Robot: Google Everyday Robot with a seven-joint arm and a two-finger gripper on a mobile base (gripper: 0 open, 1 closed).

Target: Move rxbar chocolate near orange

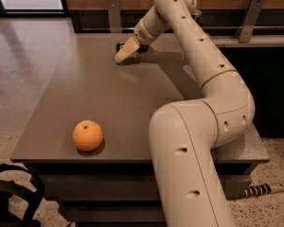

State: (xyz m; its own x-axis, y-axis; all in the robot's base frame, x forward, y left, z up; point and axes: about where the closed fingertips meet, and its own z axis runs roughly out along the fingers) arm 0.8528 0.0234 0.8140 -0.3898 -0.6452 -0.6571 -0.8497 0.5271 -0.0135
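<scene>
The gripper hangs low over a flat grey-brown tabletop. An upright grey metal bracket stands just behind it.

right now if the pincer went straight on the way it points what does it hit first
Most likely the table top: the pincer sits at the far end, angled down and left, tip almost on it. The orange lies near the front edge, off that line.
</scene>
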